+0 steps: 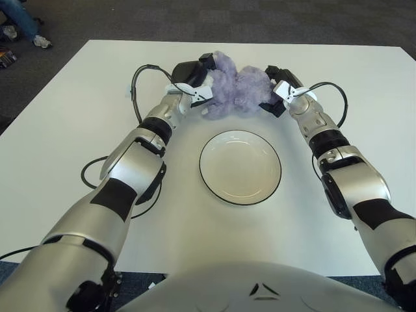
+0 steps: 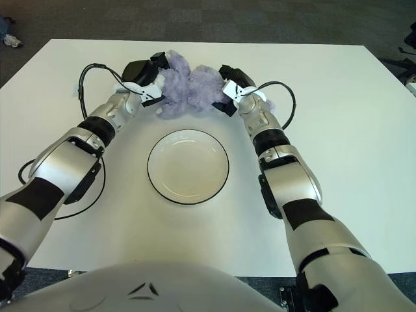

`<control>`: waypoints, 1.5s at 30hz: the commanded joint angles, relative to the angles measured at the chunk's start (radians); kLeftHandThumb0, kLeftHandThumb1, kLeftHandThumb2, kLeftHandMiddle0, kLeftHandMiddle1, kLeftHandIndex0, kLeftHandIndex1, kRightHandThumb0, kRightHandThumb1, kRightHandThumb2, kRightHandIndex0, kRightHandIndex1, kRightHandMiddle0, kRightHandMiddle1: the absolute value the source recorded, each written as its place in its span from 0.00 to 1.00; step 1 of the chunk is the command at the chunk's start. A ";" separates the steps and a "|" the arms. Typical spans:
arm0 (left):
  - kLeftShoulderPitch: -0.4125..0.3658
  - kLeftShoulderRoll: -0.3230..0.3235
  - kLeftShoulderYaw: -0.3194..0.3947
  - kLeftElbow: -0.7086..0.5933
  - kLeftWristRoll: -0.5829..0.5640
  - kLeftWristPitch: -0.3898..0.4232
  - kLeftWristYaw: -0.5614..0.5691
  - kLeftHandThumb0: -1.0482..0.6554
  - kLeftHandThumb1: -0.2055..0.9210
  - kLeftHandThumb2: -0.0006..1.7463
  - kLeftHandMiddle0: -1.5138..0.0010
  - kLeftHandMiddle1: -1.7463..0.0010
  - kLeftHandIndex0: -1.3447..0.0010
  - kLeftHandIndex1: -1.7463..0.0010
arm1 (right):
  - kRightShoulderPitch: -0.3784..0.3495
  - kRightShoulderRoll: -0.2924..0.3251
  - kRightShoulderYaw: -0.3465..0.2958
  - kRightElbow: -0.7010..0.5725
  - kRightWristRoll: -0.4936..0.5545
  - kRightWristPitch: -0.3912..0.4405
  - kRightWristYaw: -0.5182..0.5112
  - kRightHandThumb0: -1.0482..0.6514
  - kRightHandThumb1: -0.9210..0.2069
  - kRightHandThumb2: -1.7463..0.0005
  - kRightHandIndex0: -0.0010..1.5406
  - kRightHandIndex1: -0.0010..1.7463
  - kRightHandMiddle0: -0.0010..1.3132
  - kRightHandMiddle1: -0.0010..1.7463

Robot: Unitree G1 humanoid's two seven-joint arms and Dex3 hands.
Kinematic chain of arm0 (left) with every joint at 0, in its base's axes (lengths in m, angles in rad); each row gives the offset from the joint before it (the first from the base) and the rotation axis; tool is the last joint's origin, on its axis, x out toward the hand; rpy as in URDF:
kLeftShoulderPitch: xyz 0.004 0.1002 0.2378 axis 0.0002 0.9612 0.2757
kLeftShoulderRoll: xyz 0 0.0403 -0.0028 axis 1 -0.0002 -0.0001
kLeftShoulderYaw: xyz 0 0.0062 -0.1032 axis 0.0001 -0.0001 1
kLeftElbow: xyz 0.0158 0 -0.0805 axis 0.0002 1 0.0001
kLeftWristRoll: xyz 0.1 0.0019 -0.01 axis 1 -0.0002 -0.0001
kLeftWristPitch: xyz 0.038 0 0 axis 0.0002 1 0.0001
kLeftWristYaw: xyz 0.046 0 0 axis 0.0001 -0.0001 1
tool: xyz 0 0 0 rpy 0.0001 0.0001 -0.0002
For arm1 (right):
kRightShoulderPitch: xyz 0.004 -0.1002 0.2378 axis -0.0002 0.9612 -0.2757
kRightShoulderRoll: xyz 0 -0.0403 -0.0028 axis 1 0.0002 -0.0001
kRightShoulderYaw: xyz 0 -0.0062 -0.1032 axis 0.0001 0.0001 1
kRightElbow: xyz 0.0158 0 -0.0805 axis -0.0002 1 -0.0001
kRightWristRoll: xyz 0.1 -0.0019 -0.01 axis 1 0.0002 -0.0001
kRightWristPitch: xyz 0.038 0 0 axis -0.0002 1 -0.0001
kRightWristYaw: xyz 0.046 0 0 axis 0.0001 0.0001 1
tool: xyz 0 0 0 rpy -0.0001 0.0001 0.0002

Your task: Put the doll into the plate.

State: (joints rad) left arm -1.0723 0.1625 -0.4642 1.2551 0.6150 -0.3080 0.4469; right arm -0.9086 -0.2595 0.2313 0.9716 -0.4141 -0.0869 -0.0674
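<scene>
White table point(image 1: 78, 97), seemingly dark carpet point(image 1: 260, 19)

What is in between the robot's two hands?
The fluffy purple doll. The left hand presses on one side of it and the right hand on the other, beyond the empty plate. Both eye views show it.

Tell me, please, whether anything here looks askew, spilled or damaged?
Nothing stands out. The doll is pressed between the left hand and right hand, beyond the empty, undamaged plate lying flat on the table.

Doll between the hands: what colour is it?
Pale lavender-purple, fuzzy doll; clearest in the left eye view.
</scene>
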 commanded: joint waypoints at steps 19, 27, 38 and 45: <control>0.028 0.029 0.041 -0.086 -0.009 -0.066 0.056 0.62 0.01 0.99 0.30 0.26 0.34 0.00 | 0.046 -0.043 -0.042 -0.171 0.020 0.025 -0.005 0.62 0.87 0.02 0.59 0.94 0.51 1.00; 0.031 0.045 0.046 -0.128 -0.009 -0.096 0.066 0.62 0.04 0.96 0.31 0.29 0.34 0.00 | 0.066 -0.039 -0.068 -0.268 0.030 0.085 0.023 0.62 0.86 0.03 0.59 0.94 0.50 1.00; 0.060 0.060 0.084 -0.236 -0.032 -0.106 0.041 0.61 0.16 0.97 0.50 0.02 0.44 0.00 | 0.139 -0.067 -0.062 -0.530 -0.014 0.192 0.058 0.62 0.88 0.02 0.60 0.94 0.52 1.00; 0.091 0.082 0.109 -0.329 -0.042 -0.105 0.012 0.61 0.16 0.96 0.50 0.02 0.44 0.01 | 0.168 -0.081 -0.083 -0.600 0.023 0.190 0.098 0.62 0.89 0.01 0.61 0.94 0.52 1.00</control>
State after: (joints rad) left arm -0.9989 0.2330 -0.3680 0.9736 0.5818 -0.4063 0.4751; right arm -0.7582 -0.3351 0.1635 0.4200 -0.4138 0.1100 0.0122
